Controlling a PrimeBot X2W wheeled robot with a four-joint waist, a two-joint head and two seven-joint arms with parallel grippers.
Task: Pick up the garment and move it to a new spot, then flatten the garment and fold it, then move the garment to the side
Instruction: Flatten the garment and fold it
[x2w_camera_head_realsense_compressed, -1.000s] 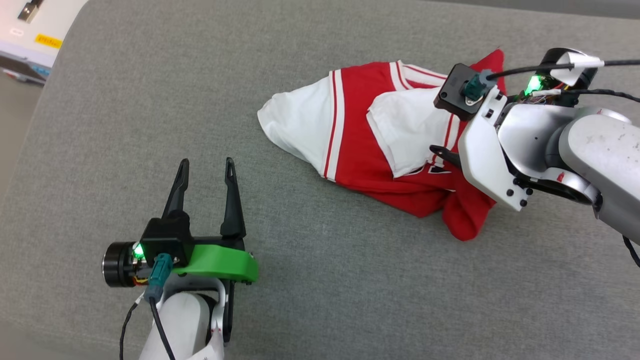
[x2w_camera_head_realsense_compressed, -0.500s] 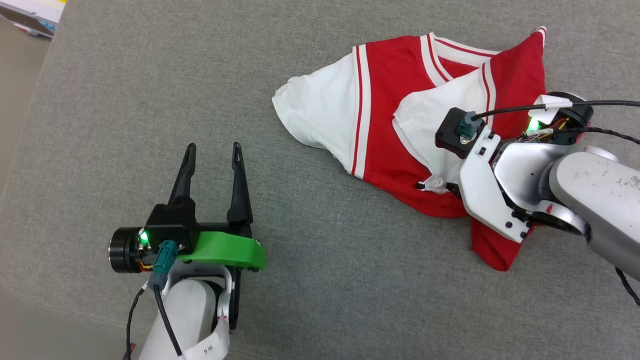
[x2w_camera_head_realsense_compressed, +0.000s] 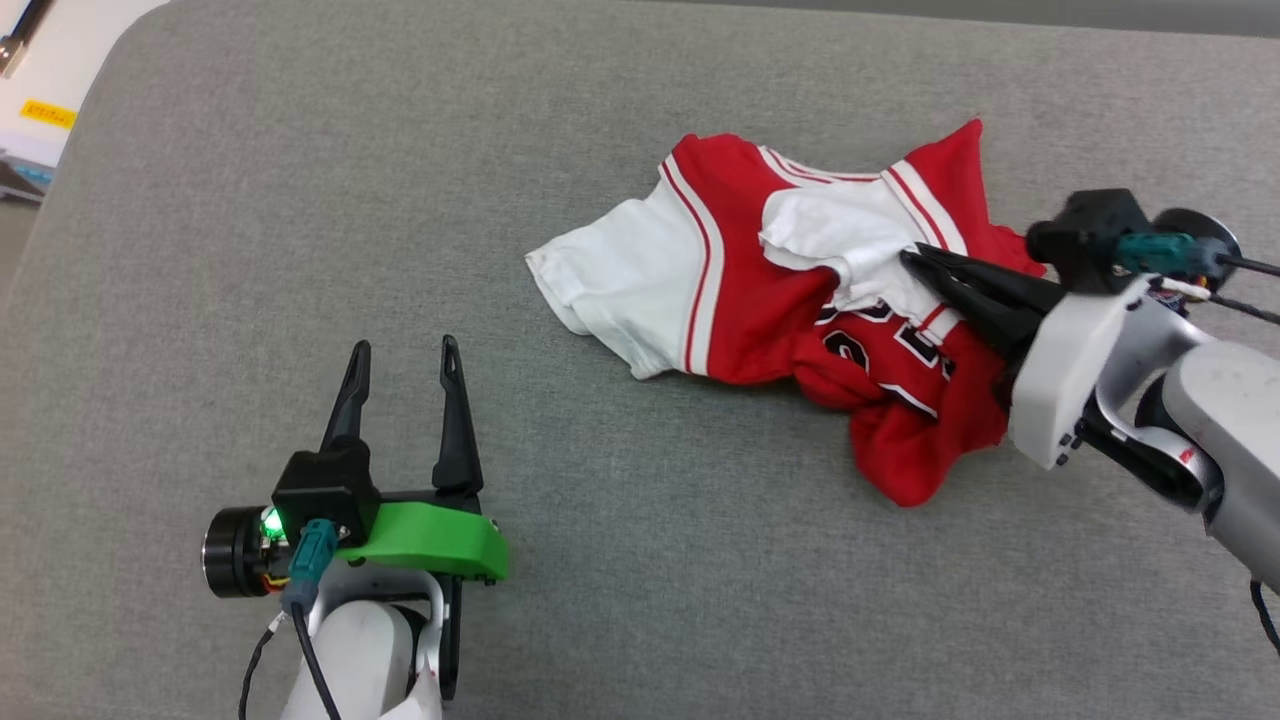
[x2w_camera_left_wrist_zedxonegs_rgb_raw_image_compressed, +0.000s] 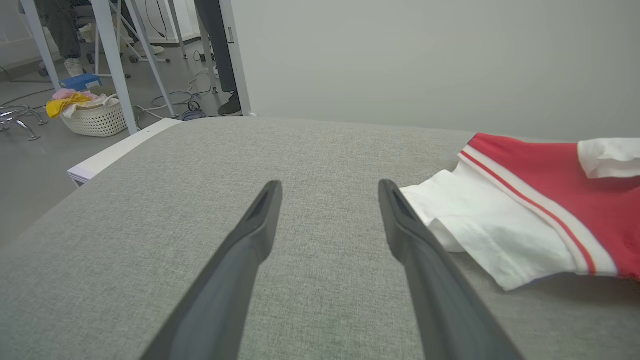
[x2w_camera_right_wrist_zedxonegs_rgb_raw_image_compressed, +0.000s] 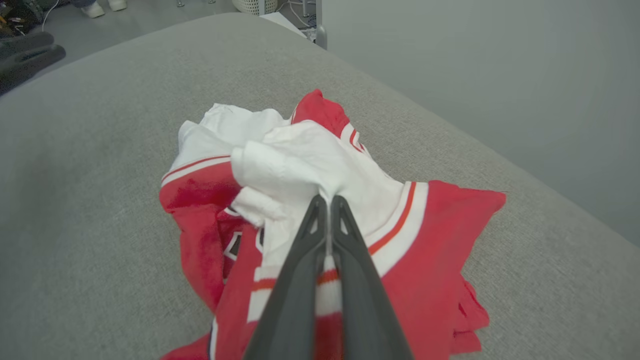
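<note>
Even, diffuse overhead light covers the grey worktop (x2w_camera_head_realsense_compressed: 640, 600); you find no glare on it. Soft, narrow shadows hug the garment (x2w_camera_head_realsense_compressed: 740, 310) toward the worktop's right edge and the left tool (x2w_camera_head_realsense_compressed: 405, 345) near its front-left corner. The garment's white cloth reads almost washed out. In the wrist views, the right tool (x2w_camera_right_wrist_zedxonegs_rgb_raw_image_compressed: 327, 200) and the left tool blur toward their bases, and the white frame legs (x2w_camera_left_wrist_zedxonegs_rgb_raw_image_compressed: 115, 65) beyond the far edge lean outward.
</note>
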